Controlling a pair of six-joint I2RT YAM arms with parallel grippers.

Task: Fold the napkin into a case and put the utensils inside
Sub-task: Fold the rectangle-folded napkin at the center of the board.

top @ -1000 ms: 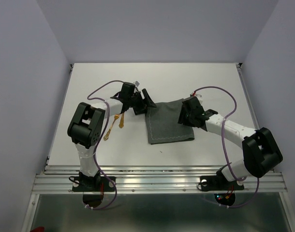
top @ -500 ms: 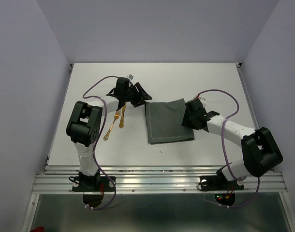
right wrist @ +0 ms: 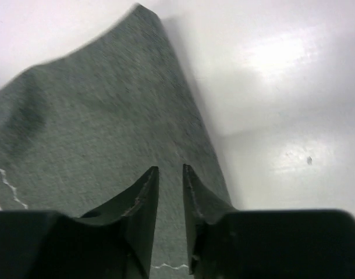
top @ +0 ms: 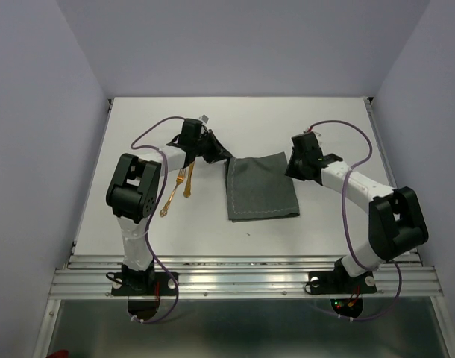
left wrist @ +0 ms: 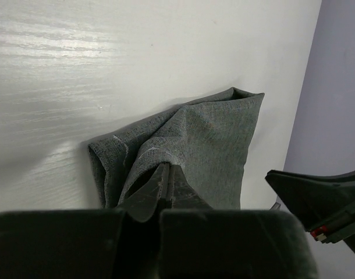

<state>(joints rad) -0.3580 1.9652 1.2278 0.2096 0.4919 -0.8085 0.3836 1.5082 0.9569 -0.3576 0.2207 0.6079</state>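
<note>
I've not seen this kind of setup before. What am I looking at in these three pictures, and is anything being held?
Two robot arms, left and right, are bolted at the near edge of a white table, each ending in a two-finger gripper. The wide picture looks down from above and behind them. The other two come from cameras on the wrists, so each shows its own fingers at the bottom. On the table lie a dark grey napkin and, to its left, two orange-brown utensils, untouched. The left gripper is shut on a bunched far corner of the napkin. The right gripper hovers near the napkin's far right corner, fingers slightly apart, holding nothing.
</note>
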